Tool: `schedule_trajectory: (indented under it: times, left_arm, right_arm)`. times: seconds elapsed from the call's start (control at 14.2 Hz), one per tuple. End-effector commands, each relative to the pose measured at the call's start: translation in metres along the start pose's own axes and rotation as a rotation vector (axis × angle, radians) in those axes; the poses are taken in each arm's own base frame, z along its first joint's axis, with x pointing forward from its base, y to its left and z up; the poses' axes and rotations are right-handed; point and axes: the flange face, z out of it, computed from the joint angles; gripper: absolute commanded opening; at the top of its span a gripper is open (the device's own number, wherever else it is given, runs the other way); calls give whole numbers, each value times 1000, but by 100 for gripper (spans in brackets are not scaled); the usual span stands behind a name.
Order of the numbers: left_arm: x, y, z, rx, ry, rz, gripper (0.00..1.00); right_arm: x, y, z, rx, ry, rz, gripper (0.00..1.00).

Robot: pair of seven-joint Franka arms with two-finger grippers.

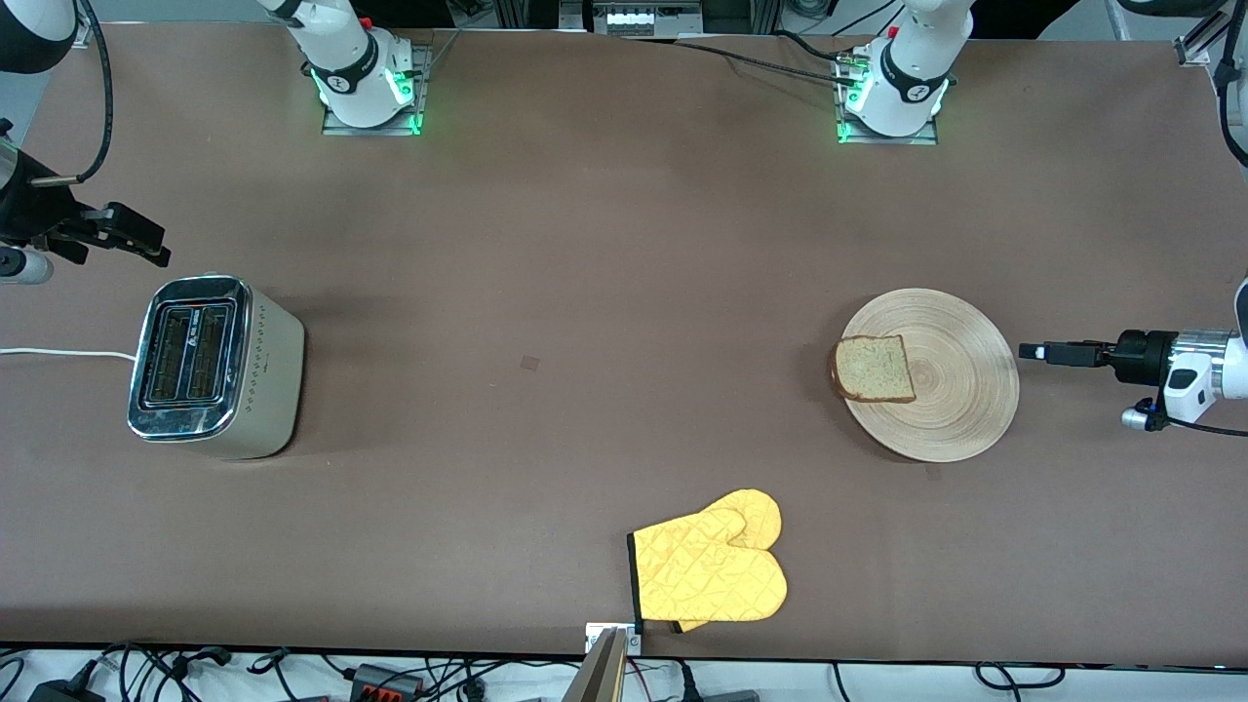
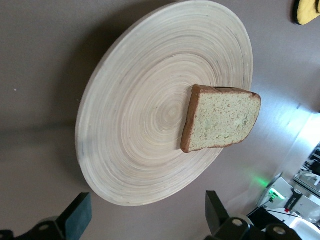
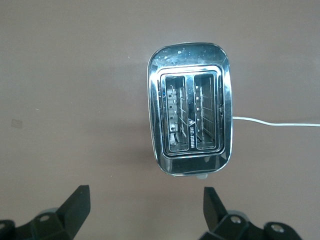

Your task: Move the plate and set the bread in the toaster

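The light-wood plate (image 1: 951, 390) lies toward the left arm's end of the table. The brown bread slice (image 1: 875, 369) rests flat on it, at the rim nearest the right arm's end. In the left wrist view the plate (image 2: 140, 125) and the bread (image 2: 222, 122) fill the frame. My left gripper (image 1: 1038, 351) hangs low beside the plate's rim, open, with nothing between its fingers (image 2: 148, 215). The silver toaster (image 1: 210, 366) stands at the right arm's end, both slots empty (image 3: 190, 52). My right gripper (image 1: 136, 239) hovers over the table beside the toaster, open and empty (image 3: 147, 210).
A yellow oven mitt (image 1: 712, 570) lies near the table's front edge, nearer the camera than the plate. The toaster's white cord (image 1: 58, 353) trails off the right arm's end of the table. Brown tabletop stretches between toaster and plate.
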Motion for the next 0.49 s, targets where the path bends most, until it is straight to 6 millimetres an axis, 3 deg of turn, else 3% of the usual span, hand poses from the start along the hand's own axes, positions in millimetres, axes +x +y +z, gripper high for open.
schedule_trajectory:
  times: [0.0,0.42]
  left_arm:
    - [10,-18,6,-57,7,52,100]
    - [19,-30,16,-31,31,110,98]
  right_arm:
    - [-1,2,-3,14,5,-12,100]
    - [-2,2,-2,14,-1,-12,100]
